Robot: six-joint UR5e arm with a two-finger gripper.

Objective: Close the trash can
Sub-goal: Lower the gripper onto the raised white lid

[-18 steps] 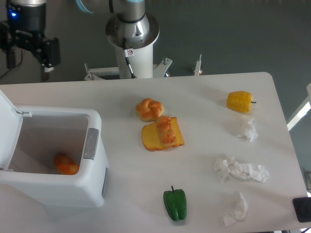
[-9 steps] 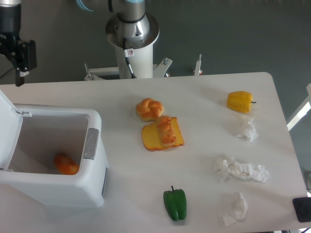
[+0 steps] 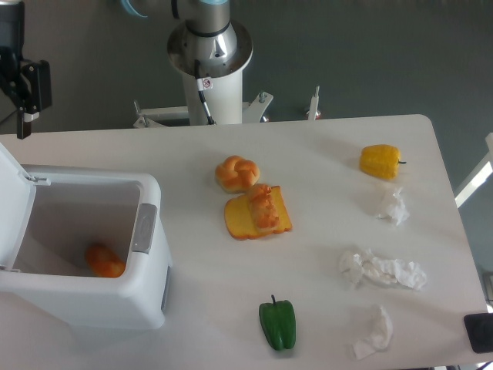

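The gripper [image 3: 17, 92] hangs at the far left edge of view, partly cut off, so I cannot tell whether its fingers are apart or together. Just below and to the right in view the trash can [image 3: 100, 297] stands open, its lid [image 3: 14, 193] tipped up directly beneath the gripper, an orange item [image 3: 105, 261] lying inside. Well off to the right in view lie a bread roll [image 3: 236, 173], a green pepper [image 3: 277, 324] and crumpled tissues [image 3: 381, 270].
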